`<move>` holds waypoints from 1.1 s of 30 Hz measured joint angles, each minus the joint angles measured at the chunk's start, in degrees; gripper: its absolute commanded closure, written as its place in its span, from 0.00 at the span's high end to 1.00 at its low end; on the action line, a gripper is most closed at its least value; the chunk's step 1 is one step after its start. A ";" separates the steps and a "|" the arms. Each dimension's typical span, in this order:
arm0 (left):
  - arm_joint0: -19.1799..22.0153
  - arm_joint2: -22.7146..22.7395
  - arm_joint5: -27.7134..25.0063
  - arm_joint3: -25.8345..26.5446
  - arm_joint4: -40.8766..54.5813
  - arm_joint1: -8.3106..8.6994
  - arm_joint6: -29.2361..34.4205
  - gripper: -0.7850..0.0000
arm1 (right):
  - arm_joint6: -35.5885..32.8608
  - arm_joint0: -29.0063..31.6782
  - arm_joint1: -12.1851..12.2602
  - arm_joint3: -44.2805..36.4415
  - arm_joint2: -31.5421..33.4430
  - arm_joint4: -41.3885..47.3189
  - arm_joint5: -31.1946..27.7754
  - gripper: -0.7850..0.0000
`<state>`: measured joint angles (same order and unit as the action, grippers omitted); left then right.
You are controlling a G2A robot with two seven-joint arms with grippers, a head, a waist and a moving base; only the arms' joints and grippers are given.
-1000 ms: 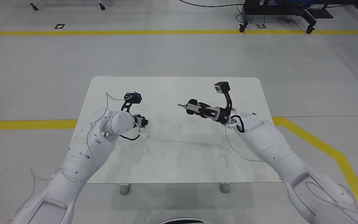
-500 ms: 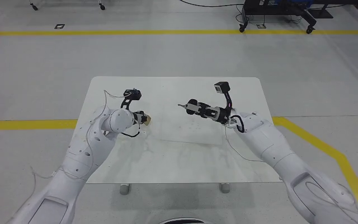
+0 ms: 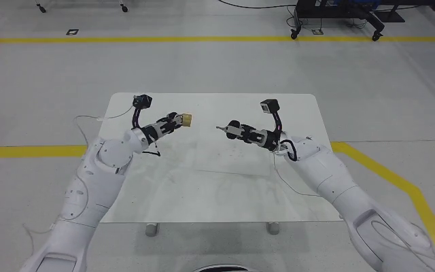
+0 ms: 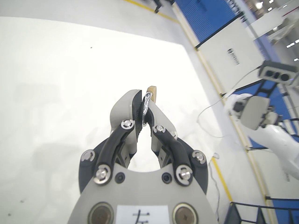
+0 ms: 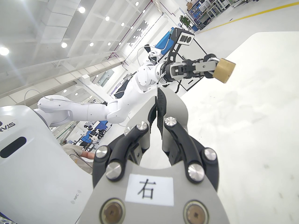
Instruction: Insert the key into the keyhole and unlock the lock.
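Note:
A brass padlock [image 3: 185,120] hangs in the air over the white table [image 3: 204,194], held by its shackle in my left gripper [image 3: 175,123]. In the left wrist view the left gripper [image 4: 146,104] is shut on the silver shackle, with the padlock's brass body [image 4: 153,91] past the fingertips. My right gripper [image 3: 230,129] is shut on a thin silver key [image 3: 220,128] whose tip points at the padlock across a short gap. The right wrist view has the right gripper [image 5: 160,100] shut, and beyond it the padlock [image 5: 224,70] facing it.
The table's rounded edges [image 3: 115,102] lie on all sides, and grey floor with a yellow line [image 3: 380,163] surrounds it. Wheeled carts [image 3: 340,17] stand far behind.
My left arm has lifted the padlock off the table's left part and swung it up and right, toward the key. The right arm has kept still.

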<state>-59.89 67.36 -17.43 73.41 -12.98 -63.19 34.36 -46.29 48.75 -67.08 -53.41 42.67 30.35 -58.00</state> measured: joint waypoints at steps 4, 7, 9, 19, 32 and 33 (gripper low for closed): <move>1.56 -0.81 -3.17 -4.10 10.28 -0.88 2.44 0.00 | 0.00 0.00 0.00 0.00 0.00 0.00 0.00 0.00; 2.19 -1.20 -3.24 -5.07 12.66 -1.09 3.13 0.00 | 0.00 0.00 0.00 0.00 0.00 0.00 0.00 0.00; 2.16 -1.17 -3.22 -5.00 12.37 -1.08 3.08 0.00 | 0.00 0.00 0.00 0.00 0.00 0.00 0.00 0.00; -0.36 -1.09 -1.89 -2.75 23.28 -1.59 10.11 0.00 | 2.93 0.18 0.05 -0.54 0.76 -2.86 2.07 0.00; 0.69 -1.76 0.04 -5.89 41.09 -1.85 28.25 0.00 | 29.39 4.67 -0.24 -9.75 6.20 -27.40 13.39 0.00; 0.68 -2.02 0.02 -5.73 40.46 -1.82 28.95 0.00 | 30.55 4.91 -0.47 -10.91 5.90 -29.13 15.07 0.00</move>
<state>-59.21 65.34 -17.41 67.67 27.48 -65.01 63.31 -15.74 53.65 -67.54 -64.32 48.57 1.22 -42.93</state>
